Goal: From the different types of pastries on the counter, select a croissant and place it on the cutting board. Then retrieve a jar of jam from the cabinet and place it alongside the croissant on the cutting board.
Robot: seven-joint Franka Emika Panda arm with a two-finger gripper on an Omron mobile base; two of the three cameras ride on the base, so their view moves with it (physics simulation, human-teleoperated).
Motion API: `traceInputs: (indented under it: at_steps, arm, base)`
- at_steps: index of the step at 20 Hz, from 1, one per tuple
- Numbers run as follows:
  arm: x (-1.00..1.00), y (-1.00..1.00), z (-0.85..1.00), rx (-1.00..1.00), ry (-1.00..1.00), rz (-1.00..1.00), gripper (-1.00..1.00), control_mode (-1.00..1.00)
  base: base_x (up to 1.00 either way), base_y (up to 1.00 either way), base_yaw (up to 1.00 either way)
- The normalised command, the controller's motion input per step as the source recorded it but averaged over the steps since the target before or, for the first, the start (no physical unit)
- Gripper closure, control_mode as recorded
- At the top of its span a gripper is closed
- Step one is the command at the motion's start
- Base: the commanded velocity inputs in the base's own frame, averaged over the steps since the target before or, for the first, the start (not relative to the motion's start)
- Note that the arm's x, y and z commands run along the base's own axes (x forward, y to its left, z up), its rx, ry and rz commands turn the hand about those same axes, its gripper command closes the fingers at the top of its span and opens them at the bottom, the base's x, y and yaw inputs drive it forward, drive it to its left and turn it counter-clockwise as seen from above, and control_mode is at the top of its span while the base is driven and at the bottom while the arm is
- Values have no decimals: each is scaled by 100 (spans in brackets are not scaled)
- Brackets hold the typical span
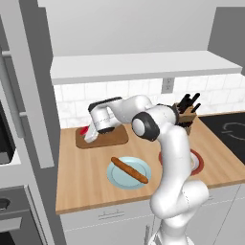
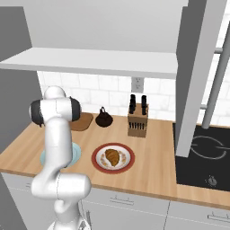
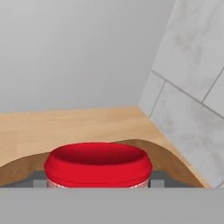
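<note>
Pincer (image 3: 97, 183) grips the jar of jam (image 3: 98, 165) over the cutting board (image 1: 112, 136) on the wooden counter (image 1: 81, 177), near the tiled wall (image 3: 192, 87).

The white arm is reaching left across the counter (image 1: 86, 191) and its gripper (image 1: 89, 136) is hanging low over the left end of the cutting board (image 1: 115, 138). A red lid of the jar of jam (image 1: 84, 130) is showing just beside the hand. The baguette (image 1: 129, 170) is lying on the light-blue plate (image 1: 115, 176). A knife block (image 1: 187, 115) is standing by the tiled wall.
</note>
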Motion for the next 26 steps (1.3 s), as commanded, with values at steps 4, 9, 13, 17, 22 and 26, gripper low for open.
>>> traceInputs:
  at_steps: [4, 9, 13, 17, 22, 26]
  arm:
    - [-7, -9, -1, -1, 0, 0, -100, -100]
    - [-3, -26, 4, 0, 0, 0, -100, -100]
    - [-11, -49, 32, 2, 0, 4, -100, -100]
    - [-7, -39, 47, 9, 1, 2, -100, -100]
    - [-48, -9, 27, 2, 1, -6, -100, -100]
    - [-92, -4, 16, 0, 7, -25, -100, -100]
  base:
    - [0, 0, 0]
    - [0, 0, 0]
    - [0, 0, 0]
    - [0, 0, 0]
    - [0, 0, 0]
    - [0, 0, 0]
